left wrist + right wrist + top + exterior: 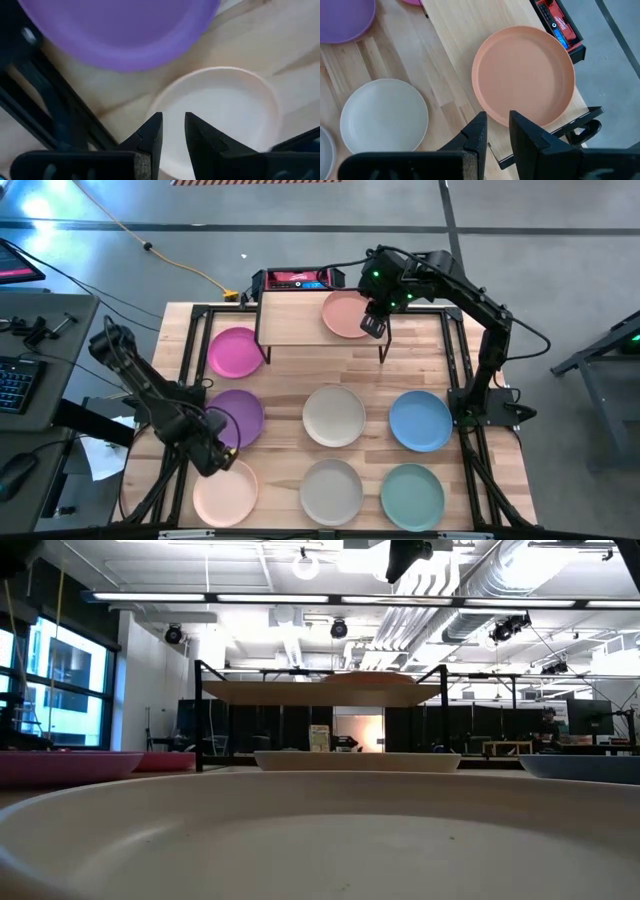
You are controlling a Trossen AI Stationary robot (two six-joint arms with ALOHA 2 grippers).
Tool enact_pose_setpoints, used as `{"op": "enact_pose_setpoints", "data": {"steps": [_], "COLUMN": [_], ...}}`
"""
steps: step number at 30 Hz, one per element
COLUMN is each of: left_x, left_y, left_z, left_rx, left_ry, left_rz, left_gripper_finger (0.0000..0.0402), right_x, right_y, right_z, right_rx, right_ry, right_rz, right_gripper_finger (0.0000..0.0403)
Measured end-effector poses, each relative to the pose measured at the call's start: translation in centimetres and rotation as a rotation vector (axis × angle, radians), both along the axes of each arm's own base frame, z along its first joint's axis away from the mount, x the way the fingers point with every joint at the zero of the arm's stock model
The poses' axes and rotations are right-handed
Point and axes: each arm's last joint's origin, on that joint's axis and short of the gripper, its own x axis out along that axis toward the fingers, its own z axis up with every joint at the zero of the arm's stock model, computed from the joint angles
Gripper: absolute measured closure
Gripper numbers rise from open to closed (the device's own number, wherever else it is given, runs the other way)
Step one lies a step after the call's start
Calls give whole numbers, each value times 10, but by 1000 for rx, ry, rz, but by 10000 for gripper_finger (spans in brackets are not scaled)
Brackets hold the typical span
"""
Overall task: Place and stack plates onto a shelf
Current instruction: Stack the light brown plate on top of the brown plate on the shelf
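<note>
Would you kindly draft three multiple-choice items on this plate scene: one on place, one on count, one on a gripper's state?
1. Where is the peach plate?
A. on the shelf
B. under the shelf
C. on the floor

2. How many plates lie off the shelf, on the table?
A. three
B. five
C. seven

3. The left gripper is:
A. gripping the purple plate
B. empty, above the pale pink plate
C. parked off the table

Key: A, the high view shows it on the board's right end; C, seven are countable there; B, its fingers hold nothing.

Grey floor (560, 270), ceiling lights (340, 598), left-hand windows (50, 670).
</note>
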Motion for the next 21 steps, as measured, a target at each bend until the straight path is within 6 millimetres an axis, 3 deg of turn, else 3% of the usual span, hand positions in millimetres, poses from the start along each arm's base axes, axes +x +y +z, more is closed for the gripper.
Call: {"op": "enact_pose_setpoints", "data": {"steps": [7, 21], "left_x": [5, 23], "left_y": [3, -12], "left_z": [-6, -41], "left_rx": [59, 128], "left_ry": [27, 142], "left_rz": [-265, -381], "left_gripper_finger": [330, 330], "right_x": [0, 0], "right_y": [0, 0], "right_z": [0, 0], "right_rx": [0, 0], "right_ry": [0, 0], "right_rz": [0, 0], "right_gripper_finger": [341, 341]}}
